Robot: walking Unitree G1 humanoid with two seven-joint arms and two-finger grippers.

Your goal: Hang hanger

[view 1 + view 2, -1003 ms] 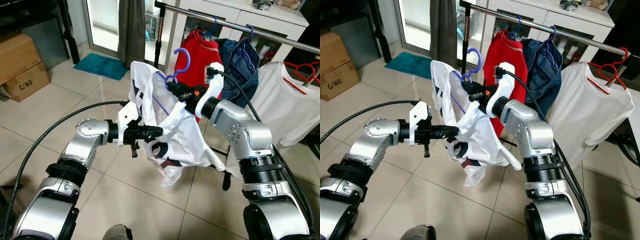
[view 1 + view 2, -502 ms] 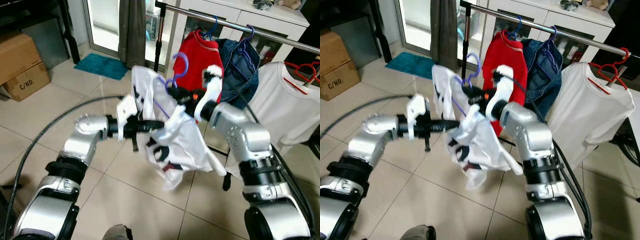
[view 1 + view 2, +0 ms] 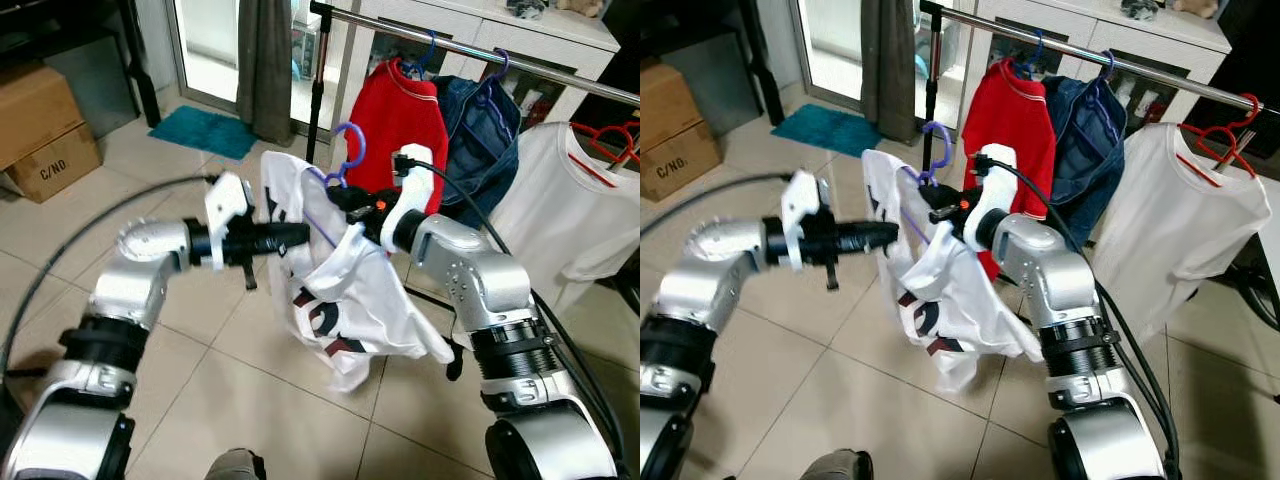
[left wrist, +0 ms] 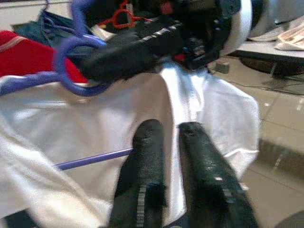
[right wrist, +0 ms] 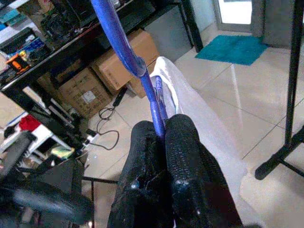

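A: Any writing? The cardboard box (image 3: 40, 140) at nine o'clock on the floor carries black letters, roughly "C/NO"; the white shirt (image 3: 345, 290) has dark lettering low on the cloth, too crumpled to read.

B: And the purple hanger (image 3: 345, 155)? It sits mid-scene, hook up, threaded through that shirt, short of the clothes rail (image 3: 470, 55) at twelve o'clock; a red shirt (image 3: 400, 110), a denim jacket (image 3: 485, 125) and a white t-shirt (image 3: 565, 205) hang on the rail.

A: The right tool (image 5: 161, 137) is clamped on the hanger's neck; its wrist view shows the purple wire pinched between the two black fingers (image 5: 183, 142), plainer than the head views give it.

B: The left tool (image 4: 171, 137) points at the shirt from nine o'clock; fingers nearly together with a slim gap, tips against the white cloth; whether they pinch it, I cannot tell.
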